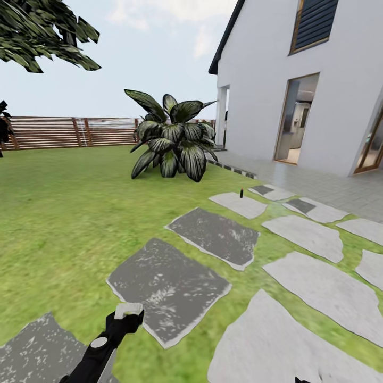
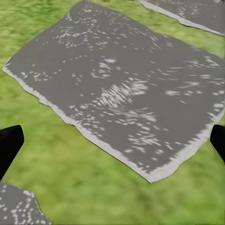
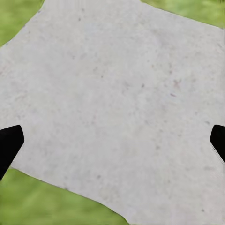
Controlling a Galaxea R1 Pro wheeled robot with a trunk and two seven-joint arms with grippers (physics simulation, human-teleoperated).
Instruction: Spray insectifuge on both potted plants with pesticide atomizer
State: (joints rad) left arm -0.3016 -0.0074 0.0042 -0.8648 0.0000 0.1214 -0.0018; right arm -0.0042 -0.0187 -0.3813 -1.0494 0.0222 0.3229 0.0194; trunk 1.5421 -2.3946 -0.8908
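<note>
A tiny dark upright object [image 1: 241, 193] stands on a far stepping stone; it is too small to tell whether it is the pesticide atomizer. One of the potted plants is in view on the lawn ahead. My left gripper [image 1: 127, 315] hangs low at the front, over the grass beside a dark grey stepping stone [image 1: 169, 287]. In the left wrist view the left gripper [image 2: 112, 143] is open, its black fingertips [image 2: 9, 145] far apart above that stone [image 2: 122, 89], nothing between them. The right gripper [image 3: 112, 145] is open too, over a pale stone slab [image 3: 112, 103].
A big striped-leaf potted plant stands on the lawn ahead. A white house [image 1: 298, 80] with open doorways and a paved terrace [image 1: 330, 186] stands on the right. Stepping stones [image 1: 215, 234] lead toward it. A brown slatted fence [image 1: 69, 132] closes the back.
</note>
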